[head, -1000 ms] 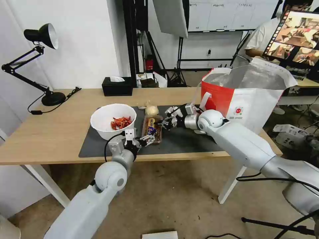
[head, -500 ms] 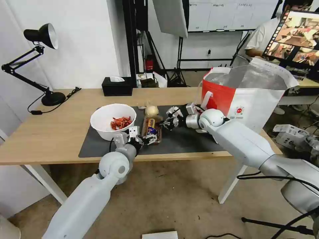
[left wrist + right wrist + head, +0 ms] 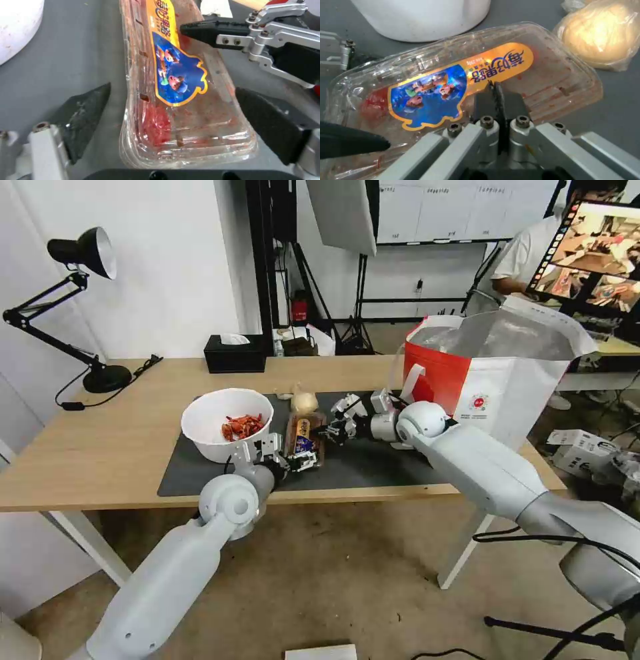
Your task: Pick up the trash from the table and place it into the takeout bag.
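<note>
Left hand spread astride clear tray.

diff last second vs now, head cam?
Left claw advanced along the dark mat to the near end of the clear plastic tray with the orange-blue label, fingers open astride it. Right claw, shut, stayed at the tray's side. White bowl and red-and-white bag unmoved.
</note>
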Motion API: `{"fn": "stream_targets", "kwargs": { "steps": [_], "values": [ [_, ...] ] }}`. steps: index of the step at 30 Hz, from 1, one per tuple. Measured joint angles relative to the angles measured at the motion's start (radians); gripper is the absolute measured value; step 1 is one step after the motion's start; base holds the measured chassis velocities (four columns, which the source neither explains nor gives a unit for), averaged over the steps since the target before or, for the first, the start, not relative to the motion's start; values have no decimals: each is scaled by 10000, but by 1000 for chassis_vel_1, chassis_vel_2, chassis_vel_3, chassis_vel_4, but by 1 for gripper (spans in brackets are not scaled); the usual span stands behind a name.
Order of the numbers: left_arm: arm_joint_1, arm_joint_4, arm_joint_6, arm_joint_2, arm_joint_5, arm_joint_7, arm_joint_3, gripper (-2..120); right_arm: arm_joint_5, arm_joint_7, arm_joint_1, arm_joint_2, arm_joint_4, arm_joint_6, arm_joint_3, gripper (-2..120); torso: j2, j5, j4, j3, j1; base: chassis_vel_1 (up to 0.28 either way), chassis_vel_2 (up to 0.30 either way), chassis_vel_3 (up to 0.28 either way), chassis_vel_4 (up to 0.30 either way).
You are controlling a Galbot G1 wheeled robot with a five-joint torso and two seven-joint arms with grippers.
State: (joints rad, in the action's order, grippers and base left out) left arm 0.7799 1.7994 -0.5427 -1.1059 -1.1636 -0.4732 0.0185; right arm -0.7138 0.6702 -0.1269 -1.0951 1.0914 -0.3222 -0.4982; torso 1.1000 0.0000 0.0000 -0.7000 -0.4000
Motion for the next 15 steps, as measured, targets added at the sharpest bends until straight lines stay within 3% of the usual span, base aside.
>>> {"fn": "stream_targets", "kwargs": {
  "steps": [3,4,8,9,15],
  "values": [
    [-31,-25,-36,16,-17,-7,-5,96,21,6,2,-1,-1,4,10,0,0,0,0,0,0,0,0,0,0],
    [-47,-42,-42,17,-16,-12,-22,87,27,6,1,-1,-1,5,17,0,0,0,0,0,0,0,0,0,0],
    [-61,-67,-43,15,1,-15,-49,77,31,6,1,-1,2,6,32,0,0,0,0,0,0,0,0,0,0],
    [-65,-79,-36,10,16,-16,-69,68,34,6,1,1,5,7,35,0,0,0,0,0,0,0,0,0,0],
    [-82,-105,13,-8,60,-25,-143,51,46,-2,-20,35,34,12,68,0,0,0,1,0,0,0,0,0,0]
  ]
}}
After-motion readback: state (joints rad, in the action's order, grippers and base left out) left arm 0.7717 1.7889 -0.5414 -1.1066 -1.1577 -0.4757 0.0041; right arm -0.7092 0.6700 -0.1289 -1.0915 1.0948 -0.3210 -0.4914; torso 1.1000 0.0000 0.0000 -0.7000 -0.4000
